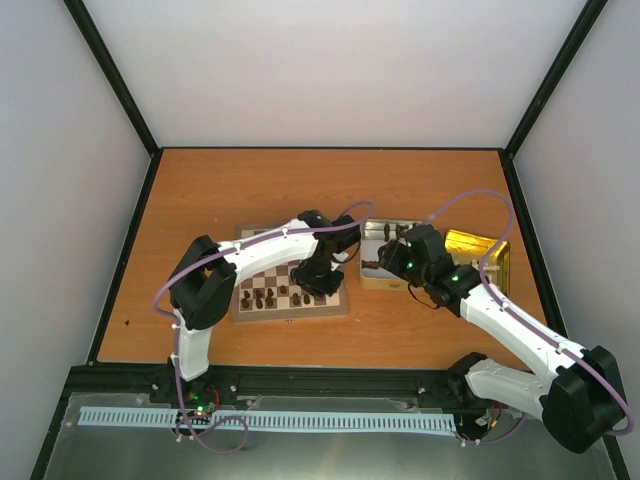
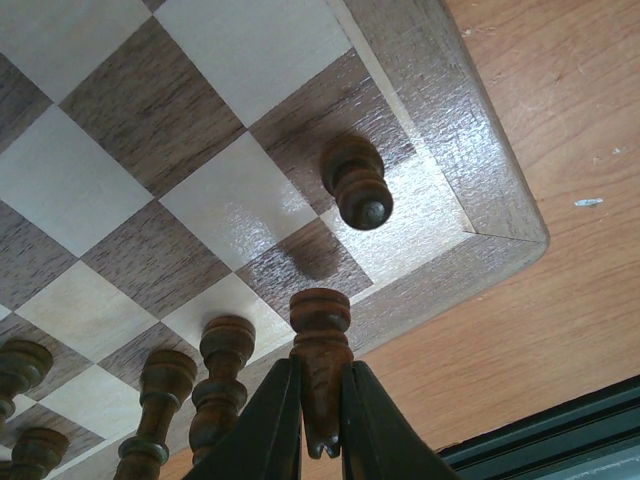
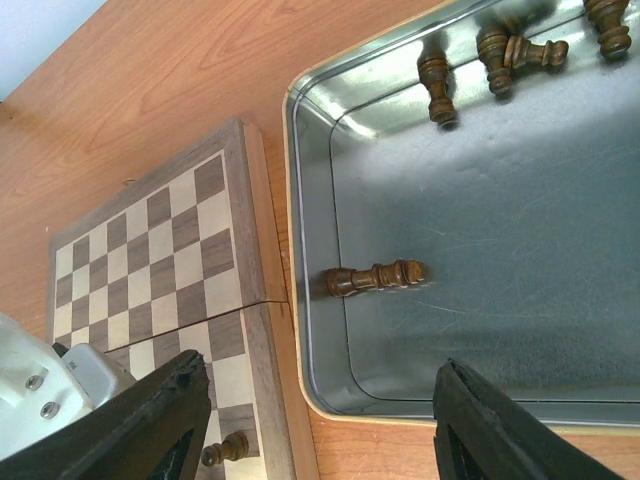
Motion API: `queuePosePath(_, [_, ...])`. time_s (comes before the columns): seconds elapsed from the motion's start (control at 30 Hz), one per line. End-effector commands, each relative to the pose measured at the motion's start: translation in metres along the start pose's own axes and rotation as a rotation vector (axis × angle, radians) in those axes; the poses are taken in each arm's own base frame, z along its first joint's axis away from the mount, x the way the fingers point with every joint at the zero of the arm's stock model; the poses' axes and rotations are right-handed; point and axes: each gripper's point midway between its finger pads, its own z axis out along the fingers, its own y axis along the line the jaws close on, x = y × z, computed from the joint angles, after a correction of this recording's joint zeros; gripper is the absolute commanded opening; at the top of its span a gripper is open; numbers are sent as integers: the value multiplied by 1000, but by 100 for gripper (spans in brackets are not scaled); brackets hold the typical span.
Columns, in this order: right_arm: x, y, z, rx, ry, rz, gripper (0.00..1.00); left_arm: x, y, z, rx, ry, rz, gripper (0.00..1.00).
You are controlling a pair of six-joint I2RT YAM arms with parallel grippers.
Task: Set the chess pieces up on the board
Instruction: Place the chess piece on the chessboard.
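I have the left gripper [image 2: 322, 372] clamped on a dark piece [image 2: 320, 318] mid-body, base toward the board [image 2: 470, 160], just above its corner; arm stretched across the board. Pieces look light, hard, slick and tippy: I'd pinch the waist, not the head. Right of the board, the right gripper [image 3: 322, 368] hangs spread, holding nothing, over a lying piece [image 3: 375, 278] in the tin [image 3: 520, 250].

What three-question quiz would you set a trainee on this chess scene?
1. True or false: the left gripper holds a dark piece.
2. The right gripper is: A open; B shut on a piece; C shut, empty.
3. Is the lone piece in the tin, nearest the right gripper, standing or lying?
Key: 1 true; 2 A; 3 lying.
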Motion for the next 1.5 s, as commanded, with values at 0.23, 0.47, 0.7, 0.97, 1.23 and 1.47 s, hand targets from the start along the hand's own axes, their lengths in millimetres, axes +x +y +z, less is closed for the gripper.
queuePosePath(0.23, [-3,-7,3,22,-13,8,62,4,2,5,-27,23,45,9])
queuePosePath(0.47, [-2,-8,3,27,-13,9,62,7,3,11,-29,37,48,10])
queuePosePath(0.7, [-2,-8,3,25,-12,12,62,4,1,12,-22,31,53,13])
queuePosePath(0.97, [-2,-9,3,26,-12,12,62,0,-1,12,-21,24,60,15])
queuePosePath(1.23, [-1,-8,3,23,-6,13,61,-8,-8,1,13,-15,68,19])
queuePosePath(1.47, [-5,-9,-1,39,-16,0,62,-19,-22,-30,84,-122,93,32])
